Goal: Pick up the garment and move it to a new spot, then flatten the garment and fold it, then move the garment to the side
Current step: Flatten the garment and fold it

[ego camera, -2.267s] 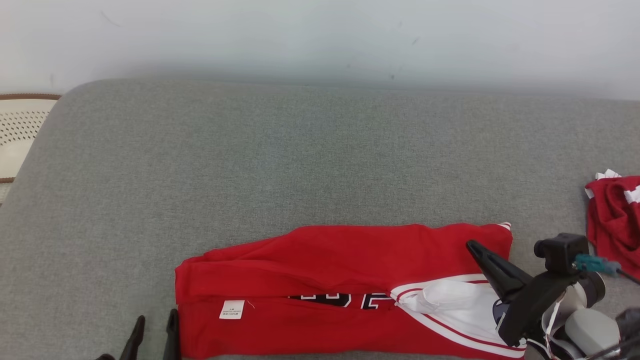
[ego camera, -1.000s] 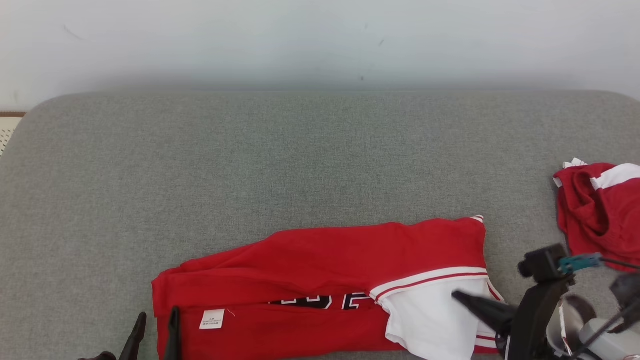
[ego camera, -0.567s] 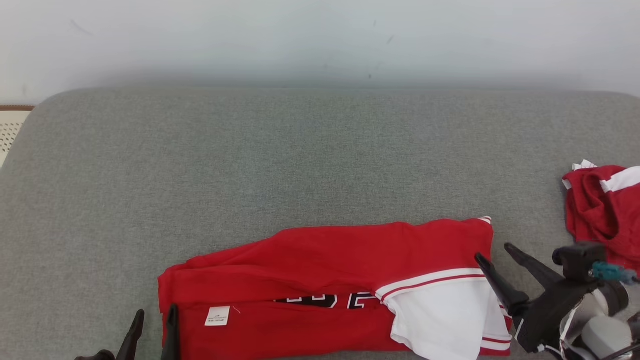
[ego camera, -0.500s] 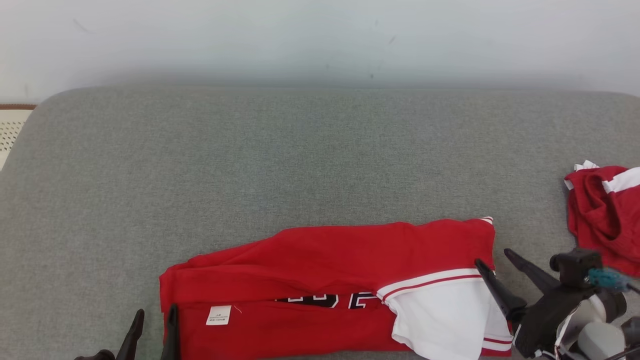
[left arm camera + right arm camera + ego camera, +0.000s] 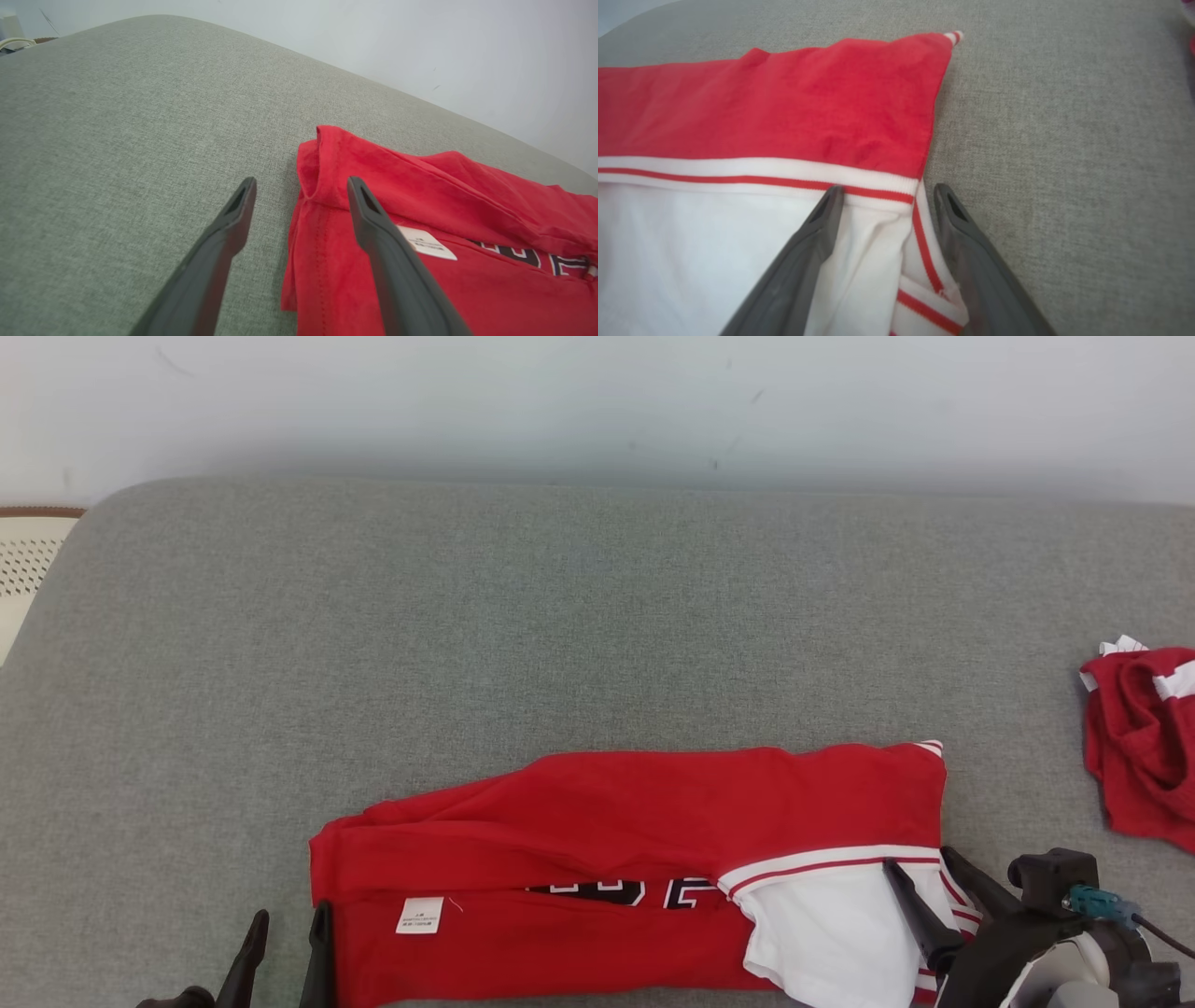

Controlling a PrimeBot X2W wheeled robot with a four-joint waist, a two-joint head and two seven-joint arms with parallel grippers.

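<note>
The right gripper (image 5: 888,189), jaws released astride the striped hem of the red jersey (image 5: 635,803), should pinch both layers low, while the left gripper (image 5: 301,179), likewise released, should take the left edge.

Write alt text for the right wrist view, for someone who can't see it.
The right claw, open, straddles the edge of a folded red garment on a grey cushion: one finger over its white panel, the other over the cushion. A white band with a red stripe crosses at the fingertips.
</note>
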